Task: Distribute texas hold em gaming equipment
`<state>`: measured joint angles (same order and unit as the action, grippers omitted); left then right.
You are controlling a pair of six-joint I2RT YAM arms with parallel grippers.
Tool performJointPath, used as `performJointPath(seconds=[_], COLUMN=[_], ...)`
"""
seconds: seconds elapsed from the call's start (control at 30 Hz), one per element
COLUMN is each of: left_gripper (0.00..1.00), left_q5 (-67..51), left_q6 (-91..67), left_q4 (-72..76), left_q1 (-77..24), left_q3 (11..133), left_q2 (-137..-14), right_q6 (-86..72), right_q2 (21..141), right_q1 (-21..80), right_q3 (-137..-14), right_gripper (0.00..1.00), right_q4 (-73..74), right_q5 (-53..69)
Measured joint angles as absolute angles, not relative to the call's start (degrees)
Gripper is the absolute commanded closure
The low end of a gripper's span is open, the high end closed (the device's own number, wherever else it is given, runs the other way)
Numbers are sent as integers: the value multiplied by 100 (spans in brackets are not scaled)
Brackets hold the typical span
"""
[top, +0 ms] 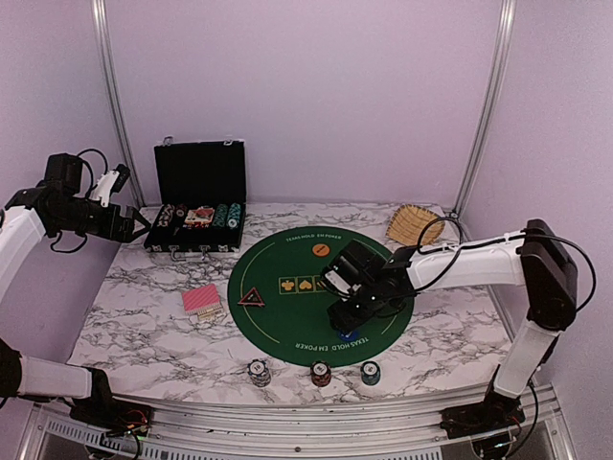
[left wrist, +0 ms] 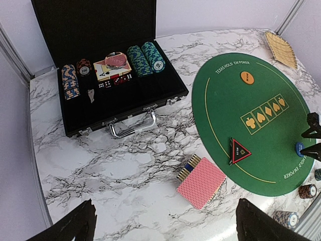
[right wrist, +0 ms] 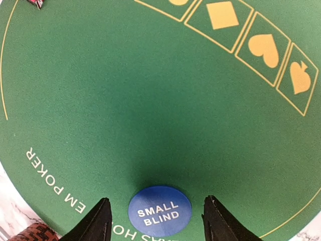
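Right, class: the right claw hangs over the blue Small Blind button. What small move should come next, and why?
Probably lower the right claw a little and close it on the blue button. The blue button lies flat on the green mat, with both fingers standing clear of it, so it is not yet held.

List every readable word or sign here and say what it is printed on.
"SMALL BLIND": on the blue button.
"TEXAS HOLD EM POKER": along the edge of the green mat.
Card-suit signs: in yellow boxes on the mat.
Too small or blurred to read: the print on the orange button, the triangle marker and the chips in the case.
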<state>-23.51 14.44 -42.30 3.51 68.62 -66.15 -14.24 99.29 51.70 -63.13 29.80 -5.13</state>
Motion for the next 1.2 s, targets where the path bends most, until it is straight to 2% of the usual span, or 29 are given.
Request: performJointPath(seconds=[0.53,0.83,1.2], left_gripper=[1,1,1], left_q5=[-2351,-2351,-2351], left_q6=[1441,1441,1441], left_q4=[-4239,-4252,-4283], left_q1=[351,351,351], left_q3=[6960,6976,7054], left_q2=[-6615,-6615,-6615], right_q6=[-1181,-1175,-1234], right_q2=[10353,10267,9636], right_q1=[5190,5172,5083], right_q3=[-6351,-6086,-5380], right_gripper=[52,62,63], right_q4=[2954,2661,2766], right_q5=[-563,-607,-670])
